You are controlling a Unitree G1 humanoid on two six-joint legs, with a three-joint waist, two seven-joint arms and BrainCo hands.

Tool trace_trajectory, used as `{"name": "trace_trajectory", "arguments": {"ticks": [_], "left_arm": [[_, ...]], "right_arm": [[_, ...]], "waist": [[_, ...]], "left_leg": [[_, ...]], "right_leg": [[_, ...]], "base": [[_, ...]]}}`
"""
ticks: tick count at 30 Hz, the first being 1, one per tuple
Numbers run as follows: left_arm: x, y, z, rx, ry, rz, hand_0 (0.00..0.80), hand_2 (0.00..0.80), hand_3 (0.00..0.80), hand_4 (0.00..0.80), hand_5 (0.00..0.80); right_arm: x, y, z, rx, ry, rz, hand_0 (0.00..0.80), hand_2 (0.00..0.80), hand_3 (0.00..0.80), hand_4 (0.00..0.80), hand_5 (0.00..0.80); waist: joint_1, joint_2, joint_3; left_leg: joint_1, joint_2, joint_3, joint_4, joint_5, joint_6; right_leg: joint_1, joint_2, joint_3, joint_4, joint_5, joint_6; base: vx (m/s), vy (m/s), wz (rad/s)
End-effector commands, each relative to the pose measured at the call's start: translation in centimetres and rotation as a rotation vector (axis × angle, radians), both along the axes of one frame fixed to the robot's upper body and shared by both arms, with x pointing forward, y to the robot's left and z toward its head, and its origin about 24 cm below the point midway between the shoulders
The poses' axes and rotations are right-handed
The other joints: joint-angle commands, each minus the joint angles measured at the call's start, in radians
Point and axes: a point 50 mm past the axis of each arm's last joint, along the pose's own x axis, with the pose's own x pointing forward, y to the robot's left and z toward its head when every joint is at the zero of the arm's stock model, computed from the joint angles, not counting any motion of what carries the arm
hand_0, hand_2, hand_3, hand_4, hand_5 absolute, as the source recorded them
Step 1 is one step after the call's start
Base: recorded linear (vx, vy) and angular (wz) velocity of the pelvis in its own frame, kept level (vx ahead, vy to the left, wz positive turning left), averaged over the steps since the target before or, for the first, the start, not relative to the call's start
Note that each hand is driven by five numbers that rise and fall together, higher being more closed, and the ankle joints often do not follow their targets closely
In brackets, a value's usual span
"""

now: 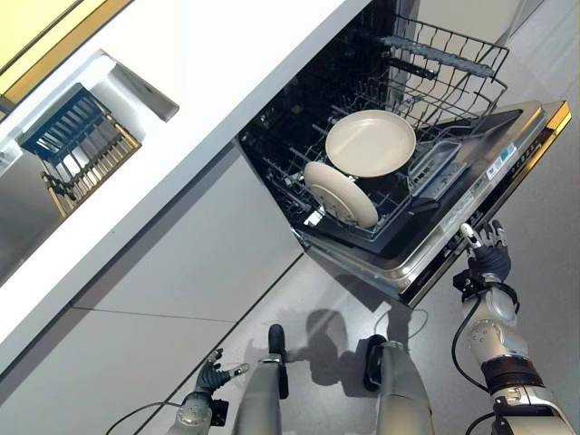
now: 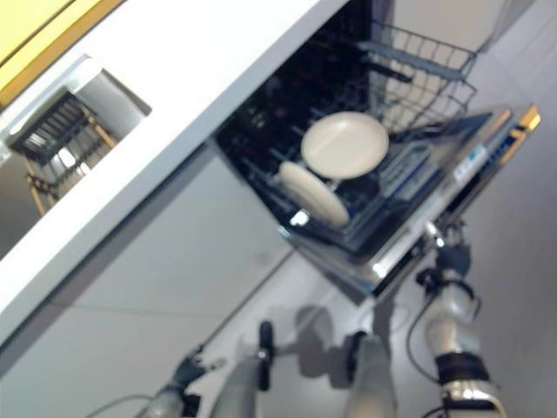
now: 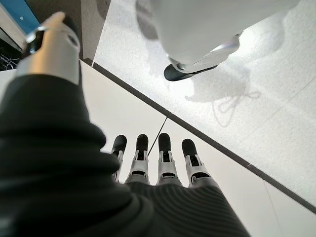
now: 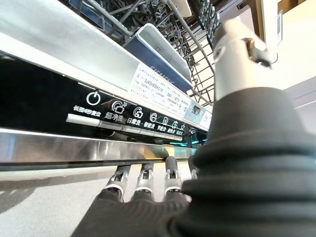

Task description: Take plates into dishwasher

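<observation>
Your left hand (image 1: pixel 210 376) hangs low by the cabinet front, well away from the dishwasher door (image 1: pixel 507 181), with fingers straight and relaxed, holding nothing. Your right hand (image 1: pixel 485 256) sits just under the outer edge of that door, fingers (image 4: pixel 146 174) straight and reaching beneath the metal lip, thumb above the control strip; it grips nothing. If you lift from here, judge the door carefully: fingers this shallow under the edge could slip off, and the door would drop back and jolt the rack (image 1: pixel 362 195).

Past the door edge, two plates are already in the lower rack. The smaller plate (image 1: pixel 340 193) stands on edge nearest the door. Behind it the larger plate (image 1: pixel 370 142) leans tilted, and a hard swing could tip it onto the smaller one. Beyond them the empty side of the same rack sticks out over the door, so closing now would likely jam the door against it.
</observation>
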Motion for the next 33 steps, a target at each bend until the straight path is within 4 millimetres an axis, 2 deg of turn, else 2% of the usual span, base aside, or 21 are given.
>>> {"name": "trace_trajectory", "arguments": {"ticks": [1, 11, 19, 26, 33], "left_arm": [[1.0, -0.2, 1.1, 0.001, -0.073, -0.050, 0.000, 0.000, 0.000, 0.000, 0.000], [0.8, 0.5, 1.0, 0.031, -0.041, -0.071, 0.000, 0.000, 0.000, 0.000, 0.000], [1.4, 1.1, 1.3, 0.056, -0.043, -0.077, 0.000, 0.000, 0.000, 0.000, 0.000], [2.3, 1.5, 2.0, 0.071, -0.068, -0.070, 0.000, 0.000, 0.000, 0.000, 0.000], [2.9, 1.8, 2.4, 0.084, -0.083, -0.060, 0.000, 0.000, 0.000, 0.000, 0.000]], "right_arm": [[5.3, 11.0, 4.6, -0.133, -0.084, 0.473, 0.000, 0.000, 0.000, 0.000, 0.000], [5.9, 11.6, 6.0, -0.157, -0.114, 0.473, 0.000, 0.000, 0.000, 0.000, 0.000], [6.4, 12.2, 7.6, -0.180, -0.158, 0.495, 0.000, 0.000, 0.000, 0.000, 0.000], [6.7, 13.0, 8.7, -0.184, -0.195, 0.517, 0.000, 0.000, 0.000, 0.000, 0.000], [7.1, 14.9, 10.4, -0.227, -0.246, 0.601, 0.000, 0.000, 0.000, 0.000, 0.000]], "waist": [[0.109, 0.017, 0.009], [0.160, -0.002, 0.000], [0.188, -0.042, 0.002], [0.210, -0.066, 0.005], [0.236, -0.080, 0.012]], "left_leg": [[-0.028, -0.083, 0.103, -0.092, 0.152, 0.036], [0.021, -0.125, 0.080, -0.126, 0.121, 0.068], [0.036, -0.145, 0.076, -0.132, 0.091, 0.095], [0.042, -0.152, 0.079, -0.137, 0.076, 0.108], [0.031, -0.148, 0.077, -0.137, 0.069, 0.114]], "right_leg": [[0.146, -0.003, 0.026, 0.046, -0.105, 0.007], [0.247, -0.043, -0.009, -0.088, -0.038, 0.052], [0.301, -0.060, -0.030, -0.209, 0.046, 0.086], [0.324, -0.070, -0.057, -0.292, 0.109, 0.106], [0.337, -0.075, -0.077, -0.371, 0.162, 0.125]], "base": [[0.054, 0.092, -0.14], [0.074, 0.086, -0.11], [0.043, 0.053, -0.12], [0.027, 0.010, -0.07], [0.001, -0.007, -0.07]]}}
